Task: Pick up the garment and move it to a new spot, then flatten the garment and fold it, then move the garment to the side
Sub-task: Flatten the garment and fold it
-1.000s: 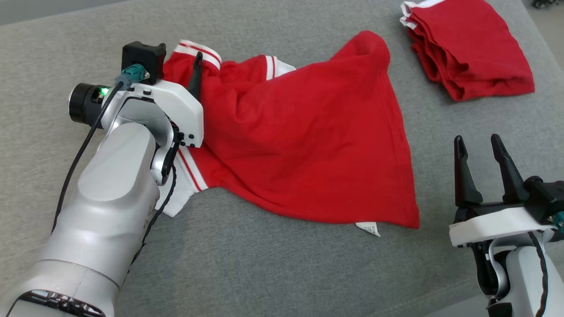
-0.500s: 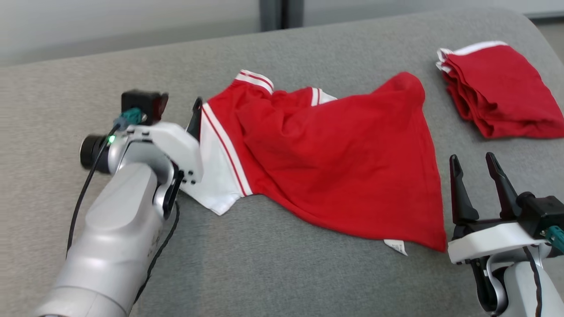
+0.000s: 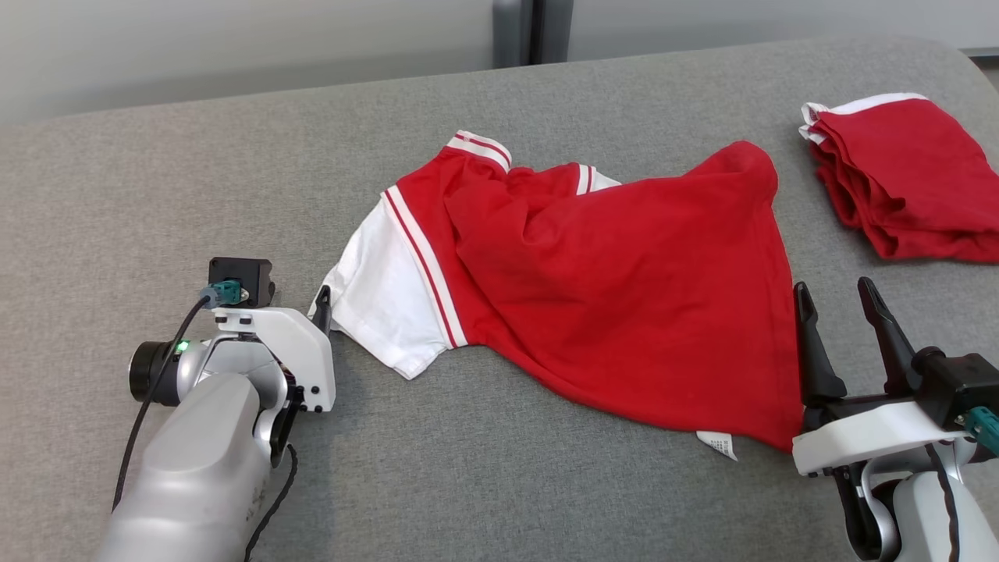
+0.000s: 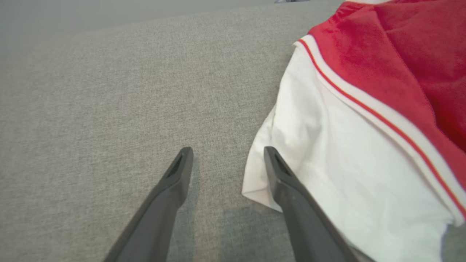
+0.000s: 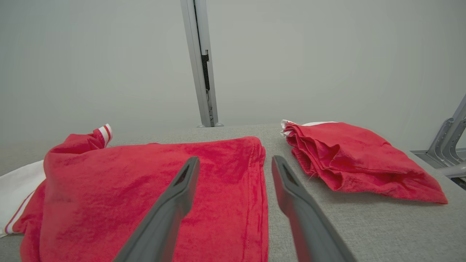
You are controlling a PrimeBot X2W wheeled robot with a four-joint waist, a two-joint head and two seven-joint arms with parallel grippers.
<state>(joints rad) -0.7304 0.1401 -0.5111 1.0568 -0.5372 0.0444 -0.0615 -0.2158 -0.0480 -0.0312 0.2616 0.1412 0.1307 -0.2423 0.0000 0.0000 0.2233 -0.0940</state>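
Red T-shirt [image 3: 624,297] lies rumpled and unfolded on the grey upholstered surface [image 3: 234,195]. Left gripper [image 4: 227,153]: fingers spread, empty, at the edge of the shirt's white sleeve [image 3: 375,304]. Right gripper [image 3: 833,287]: fingers spread, empty, just beside the shirt's near right hem corner. Folded red garments [image 3: 913,179] lie apart from the shirt, off its far right.

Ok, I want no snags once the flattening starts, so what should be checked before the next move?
1. The left gripper open and empty: ok.
2. The right gripper open and empty: ok.
3. The garment lying flat: not ok, rumpled along its far side.
4. The white sleeve spread out: ok, right beside the left gripper.
5. The folded pile apart from the garment: ok, bare grey surface between them.
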